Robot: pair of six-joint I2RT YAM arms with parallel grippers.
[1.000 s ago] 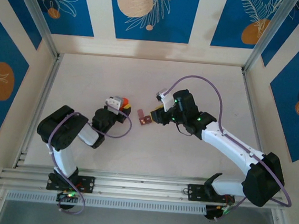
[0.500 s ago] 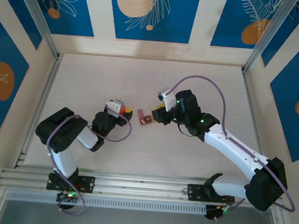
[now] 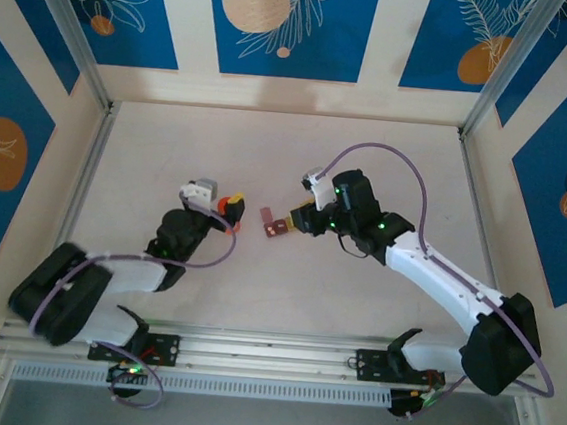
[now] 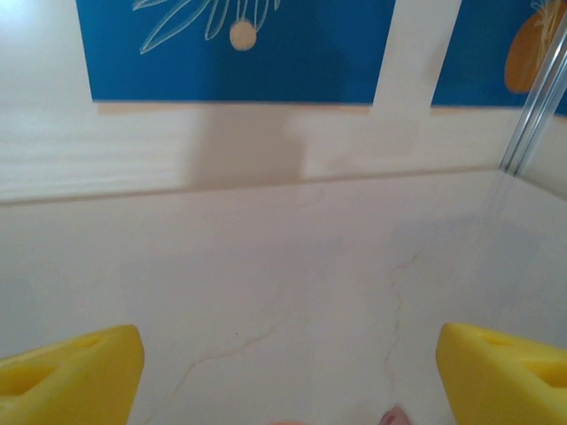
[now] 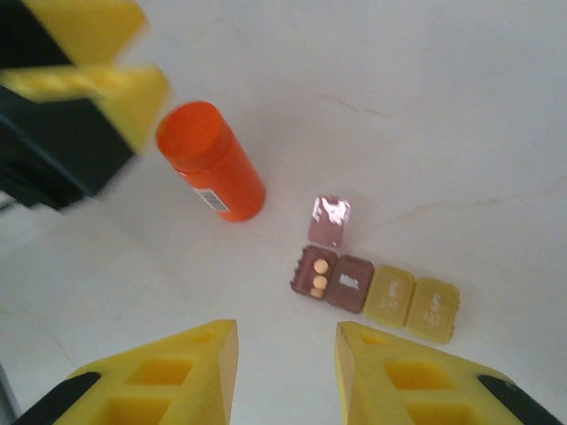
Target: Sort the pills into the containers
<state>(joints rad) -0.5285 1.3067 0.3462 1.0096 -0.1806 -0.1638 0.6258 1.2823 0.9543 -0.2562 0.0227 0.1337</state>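
Right gripper (image 5: 285,367) part-open, empty, over the counter (image 5: 443,106) just right of the containers (image 5: 390,297): three pills (image 5: 318,282) in the open brown cell (image 5: 301,274), other cells lidded. Left gripper (image 4: 288,354) wide beside the bottle (image 5: 213,173); its arm (image 3: 127,276) has risen near-left since a second ago.

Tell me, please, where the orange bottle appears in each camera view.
Top external: the orange bottle is left of centre, at mid-height.
Right wrist: the bottle is in the upper left.
Shared landmark: the containers, to the bottle's right in both views.
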